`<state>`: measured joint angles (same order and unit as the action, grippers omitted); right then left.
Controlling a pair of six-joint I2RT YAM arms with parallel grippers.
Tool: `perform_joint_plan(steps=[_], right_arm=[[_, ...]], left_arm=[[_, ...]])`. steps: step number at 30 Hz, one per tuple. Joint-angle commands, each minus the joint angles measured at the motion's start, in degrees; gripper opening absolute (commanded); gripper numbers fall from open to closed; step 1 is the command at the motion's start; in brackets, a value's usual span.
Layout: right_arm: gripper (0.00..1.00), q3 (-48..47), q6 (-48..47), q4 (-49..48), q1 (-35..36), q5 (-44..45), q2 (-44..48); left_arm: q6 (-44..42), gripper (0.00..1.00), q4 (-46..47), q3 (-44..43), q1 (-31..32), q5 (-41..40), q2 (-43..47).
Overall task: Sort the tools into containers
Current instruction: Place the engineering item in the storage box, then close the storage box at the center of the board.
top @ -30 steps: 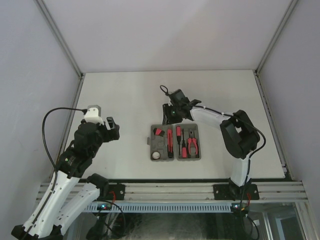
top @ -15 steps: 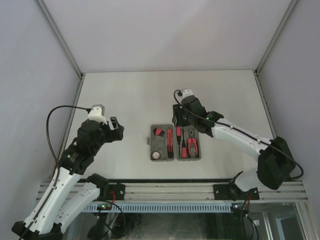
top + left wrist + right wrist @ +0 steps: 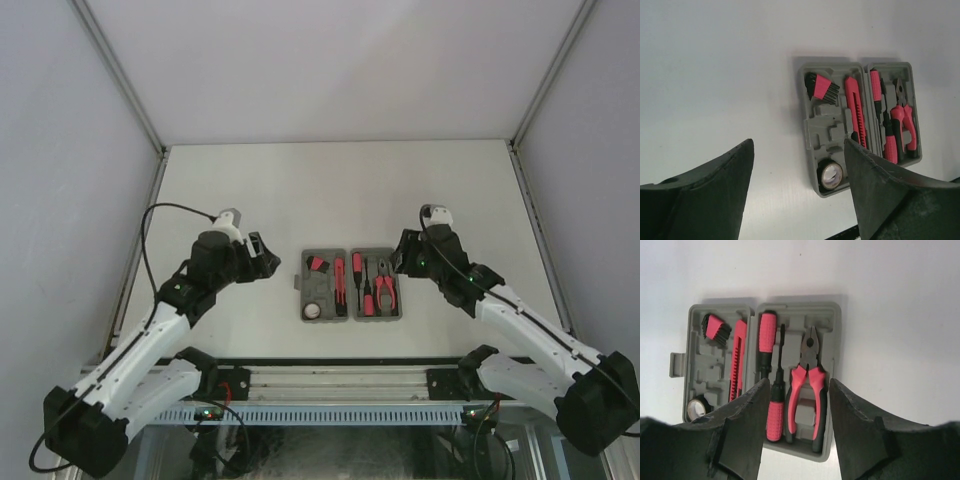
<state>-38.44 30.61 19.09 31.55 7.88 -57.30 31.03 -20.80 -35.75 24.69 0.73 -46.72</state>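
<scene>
Two matching flat grey moulded plastic trays lie touching on the white table, top view; left gripper just left of them, right gripper just right. Left wrist: jaws spread, empty; small dark ring in left tray. Right wrist: jaws parted, empty; red-and-black pliers in right tray.
</scene>
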Motion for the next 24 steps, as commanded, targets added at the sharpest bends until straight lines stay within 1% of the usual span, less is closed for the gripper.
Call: perform_joint_plan(steps=[1,8,11,13,16,22,24], right_arm=[[0.50,3.74,4.96,-2.16,-1.02,-1.27,4.58],[0.49,8.92,7.79,-3.18,-2.02,-2.83,10.11],[0.49,9.92,8.56,-3.46,-2.10,-3.26,11.07],[0.49,10.12,8.74,-3.42,-2.11,-3.65,11.07],[0.48,10.07,8.92,-3.30,-2.09,-3.76,11.11],[0.48,10.07,9.03,-3.28,-2.09,-4.26,11.02],[0.48,10.08,9.03,-3.17,-2.11,-4.24,10.98]], left_arm=[[3.52,0.75,10.39,1.18,1.32,4.80,-4.96],[3.95,0.70,15.90,2.62,2.68,6.38,-14.38],[3.45,0.67,17.22,2.94,2.65,7.05,-17.78],[3.41,0.66,18.54,3.11,4.47,7.86,-20.29],[3.56,0.63,20.26,3.25,5.08,8.70,-23.27],[4.06,0.50,22.38,2.80,5.84,10.28,-28.07],[4.04,0.49,22.17,2.79,5.81,9.83,-28.81]])
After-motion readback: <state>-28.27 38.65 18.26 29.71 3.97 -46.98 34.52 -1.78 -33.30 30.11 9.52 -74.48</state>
